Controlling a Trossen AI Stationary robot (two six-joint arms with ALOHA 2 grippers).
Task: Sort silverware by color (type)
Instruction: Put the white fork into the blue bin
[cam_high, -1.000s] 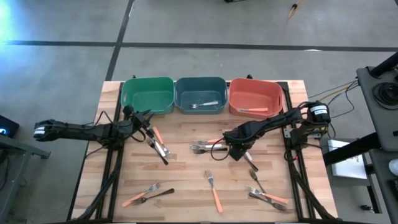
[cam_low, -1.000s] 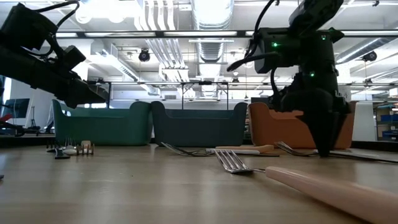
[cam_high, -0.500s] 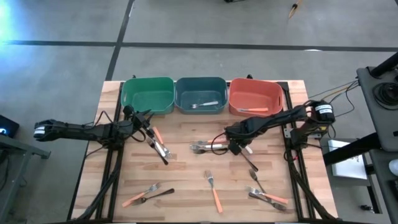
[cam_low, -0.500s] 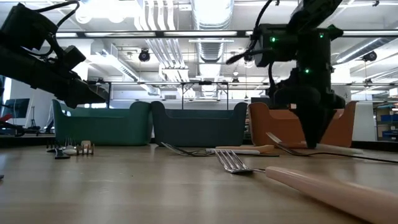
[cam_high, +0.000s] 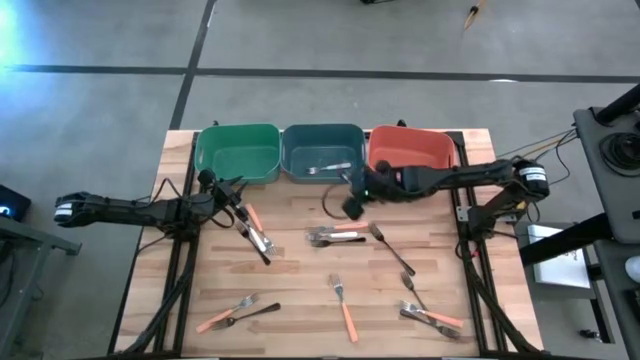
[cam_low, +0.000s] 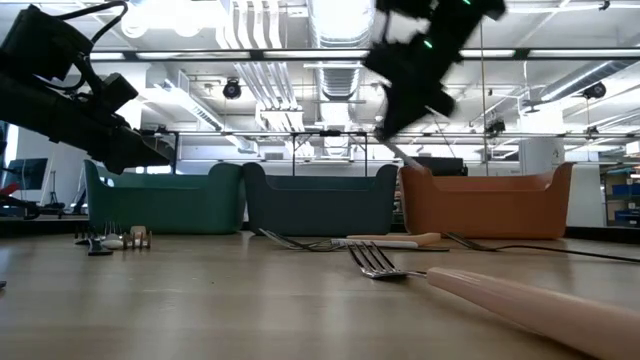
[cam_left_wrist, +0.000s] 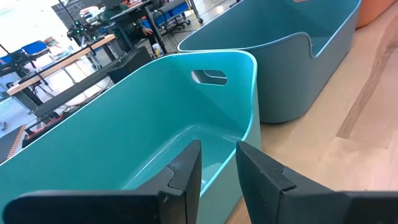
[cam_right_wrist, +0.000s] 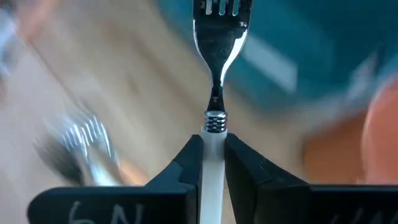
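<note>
Silver-tined fork (cam_right_wrist: 217, 37) pinched in right gripper (cam_right_wrist: 212, 155) near blue bin (cam_high: 322, 153); left gripper (cam_left_wrist: 218, 163) slightly spread beside green bin (cam_high: 237, 152).

left pincer (cam_high: 236, 186): raised, held level, fingers narrowly parted, holding nothing | right pincer (cam_high: 352, 202): arm stretched across, lifted high, fingers clamped on something

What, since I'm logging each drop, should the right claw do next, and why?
Probably move over the blue bin and open. The right claw is shut on a white-handled fork, raised beside that bin, which already holds a similar pale utensil.
</note>
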